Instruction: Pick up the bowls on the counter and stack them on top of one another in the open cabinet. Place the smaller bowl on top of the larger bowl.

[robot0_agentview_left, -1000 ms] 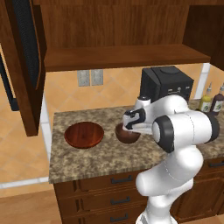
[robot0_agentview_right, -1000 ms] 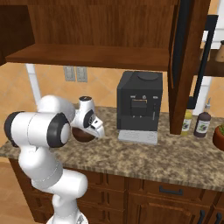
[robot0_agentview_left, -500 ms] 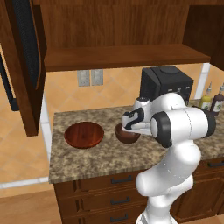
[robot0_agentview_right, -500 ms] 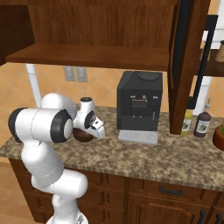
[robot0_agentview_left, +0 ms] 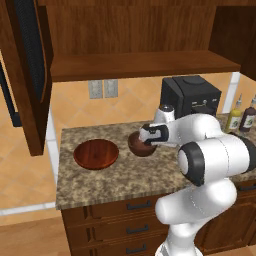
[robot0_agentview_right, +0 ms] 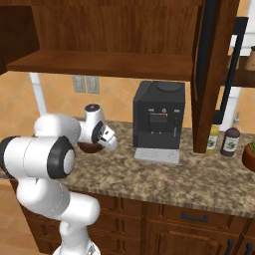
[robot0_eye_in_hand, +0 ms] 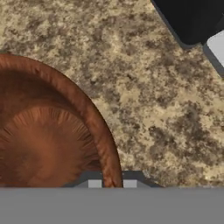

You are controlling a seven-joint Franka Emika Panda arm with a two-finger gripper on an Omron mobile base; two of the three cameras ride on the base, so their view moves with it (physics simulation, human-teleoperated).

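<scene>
1. Claw (robot0_eye_in_hand: pixel 112 183) tips straddle the rim of the smaller bowl (robot0_eye_in_hand: pixel 41 135), one tip inside the rim and one outside; they press on the wood.
2. Smaller bowl (robot0_agentview_left: pixel 140 145) is held just off the desk (robot0_agentview_left: pixel 115 175), with the white hand low over its right edge in the left base view.
3. Larger bowl (robot0_agentview_left: pixel 96 154) lies flat on the desk to the left of the smaller bowl, near it but apart.
4. Coffee machine (robot0_agentview_left: pixel 190 97) stands black and boxy behind and to the right of the smaller bowl, against the wall.
5. Open cabinet (robot0_agentview_left: pixel 135 62) hangs above the smaller bowl, its plank shelf running over both bowls and its door swung out to the left.
6. Two bottles (robot0_agentview_left: pixel 242 115) stand far to the right of the smaller bowl, beyond the coffee machine.
</scene>
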